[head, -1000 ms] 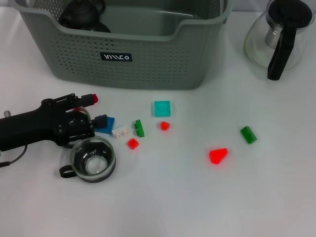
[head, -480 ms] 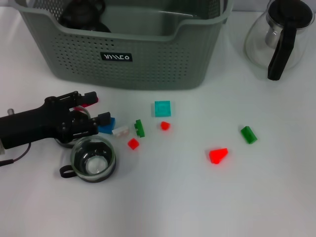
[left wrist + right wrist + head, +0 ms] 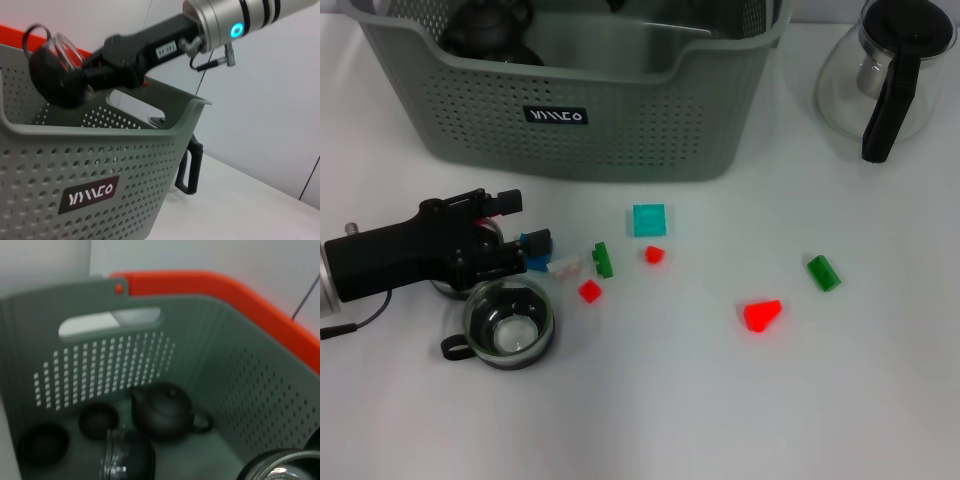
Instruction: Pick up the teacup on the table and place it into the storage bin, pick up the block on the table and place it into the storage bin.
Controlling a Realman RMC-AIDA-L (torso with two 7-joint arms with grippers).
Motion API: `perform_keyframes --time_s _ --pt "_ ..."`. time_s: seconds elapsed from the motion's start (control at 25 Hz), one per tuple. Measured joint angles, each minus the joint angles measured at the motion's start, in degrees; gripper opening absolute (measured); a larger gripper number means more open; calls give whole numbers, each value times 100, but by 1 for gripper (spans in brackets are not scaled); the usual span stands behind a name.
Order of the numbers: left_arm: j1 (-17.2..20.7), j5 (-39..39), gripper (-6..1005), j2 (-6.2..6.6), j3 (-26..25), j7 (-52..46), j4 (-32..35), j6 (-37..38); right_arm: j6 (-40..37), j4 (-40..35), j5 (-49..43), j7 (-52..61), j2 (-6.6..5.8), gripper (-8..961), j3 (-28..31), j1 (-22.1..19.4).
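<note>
Two arms work here: the left hand [image 3: 525, 228] hovers over the worktop [image 3: 680, 400], fingers spread above a blue block [image 3: 535, 248], beside a glass teacup [image 3: 508, 322]. The right hand [image 3: 60, 82] hangs over the storage bin [image 3: 620, 130], closed on a dark glass-rimmed cup [image 3: 52, 75]. A dark teapot [image 3: 165, 412] sits inside the bin.

Lab-style test bench, plain white table [image 3: 700, 400], bare pale wall, scattered toy blocks [image 3: 761, 314]
</note>
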Motion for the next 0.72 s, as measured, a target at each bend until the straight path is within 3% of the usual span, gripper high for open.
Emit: perform_keyframes --time_s 0.72 --pt "12 -2 784 -4 -2 1 -10 0 -190 31 -6 73 -38 57 -165 -250"
